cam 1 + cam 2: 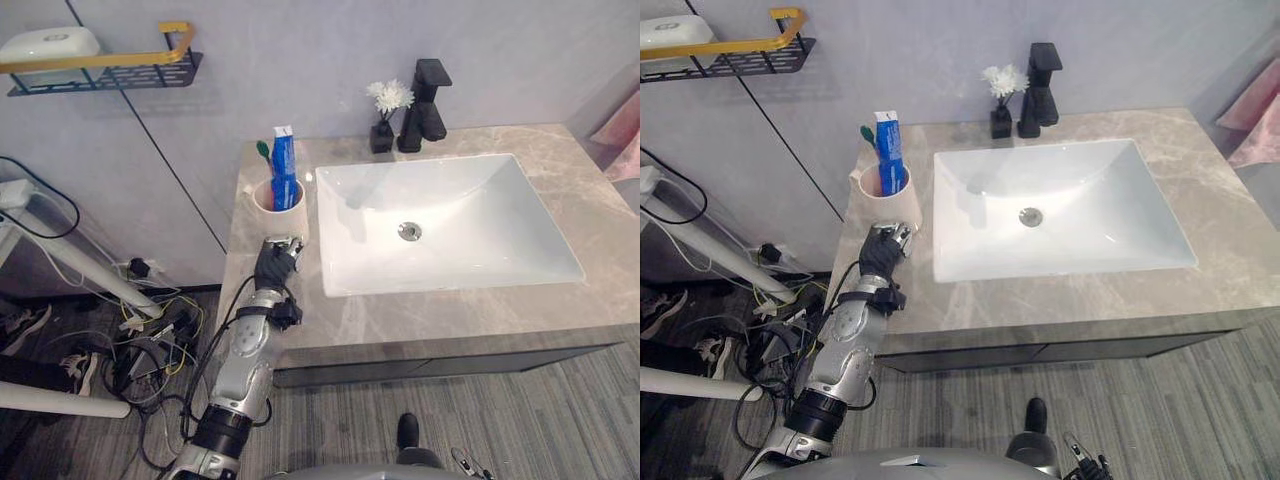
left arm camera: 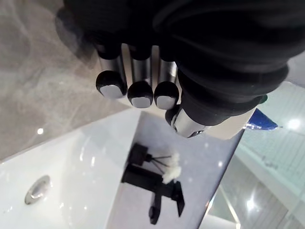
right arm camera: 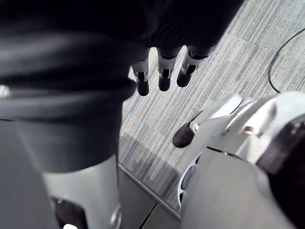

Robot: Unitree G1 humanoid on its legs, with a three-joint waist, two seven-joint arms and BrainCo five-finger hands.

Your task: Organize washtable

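Observation:
A pale pink cup [image 1: 291, 216] stands on the grey marble counter [image 1: 590, 200] left of the white sink [image 1: 480, 200]. It holds a blue toothpaste tube [image 1: 284, 170] and a green toothbrush [image 1: 264, 150]. My left hand [image 1: 272, 265] rests over the counter just in front of the cup, fingers [image 2: 138, 71] loosely bent and holding nothing. My right hand [image 3: 164, 71] hangs down at my side above the carpet, fingers relaxed and empty.
A black tap [image 1: 425, 100] and a small black vase with white flowers [image 1: 385, 115] stand behind the sink. A wall shelf [image 1: 110, 65] at upper left carries a white box [image 1: 50, 45]. Pink cloth [image 1: 625, 135] hangs at far right. Cables [image 1: 150, 340] clutter the floor on the left.

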